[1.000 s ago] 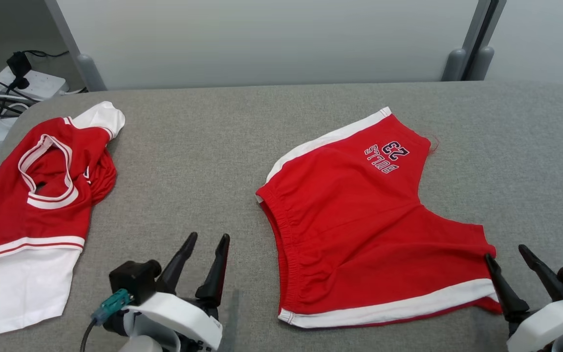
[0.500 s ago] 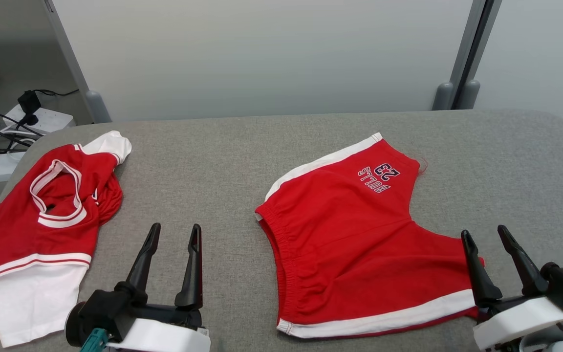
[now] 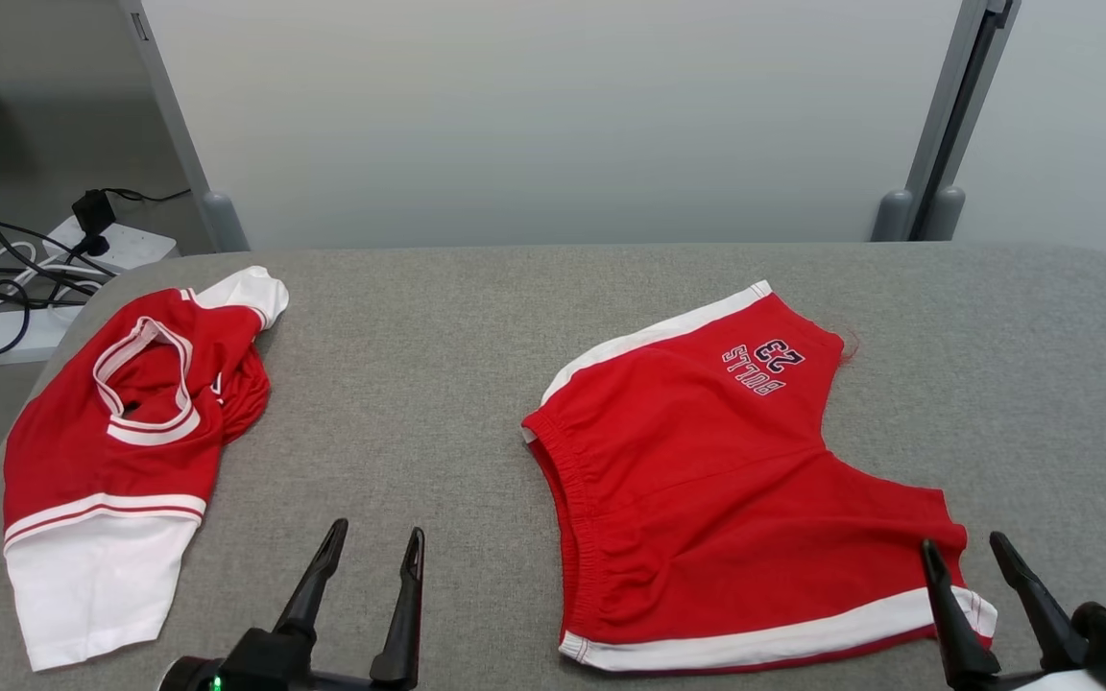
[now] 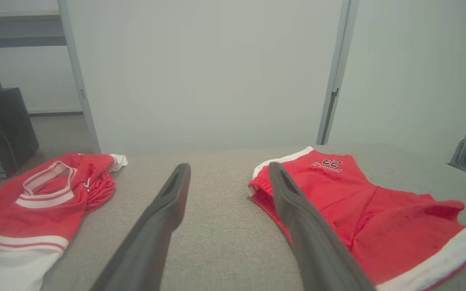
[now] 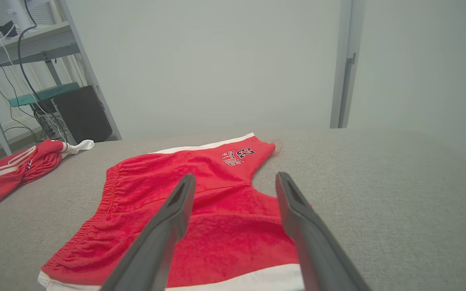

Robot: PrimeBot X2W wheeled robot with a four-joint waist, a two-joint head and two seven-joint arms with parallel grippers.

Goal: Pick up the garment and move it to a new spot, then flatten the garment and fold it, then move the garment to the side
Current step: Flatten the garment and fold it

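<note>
The right gripper (image 3: 962, 543) has its two dark fingers spread wide with nothing between them, low at the near right of the grey table (image 3: 438, 384). From the head view its inner finger overlaps the near corner of the red shorts (image 3: 707, 480), while the outer finger stands over bare cloth just beside that corner. The right wrist view looks along the same fingers and adds that the white hem band (image 5: 233, 283) runs across beneath the gap. Whether a fingertip touches the fabric cannot be told. The left gripper (image 3: 377, 530) is parted just as wide and empty, over bare table between the two pieces of clothing. In its own wrist view the gathered waistband (image 4: 259, 190) of the shorts sits partly behind its right finger. The shorts lie spread flat on the right half of the table, waistband toward the middle, with the "BULLS 23" print on the far leg reading upside down from the head. A crumpled red and white jersey (image 3: 102, 451) lies at the table's left edge, well apart from them. Past that edge the head view shows a power strip (image 3: 116, 248) with cables on the floor, and the right wrist view shows a dark box (image 5: 81, 115) under a metal shelf (image 5: 26, 44).
</note>
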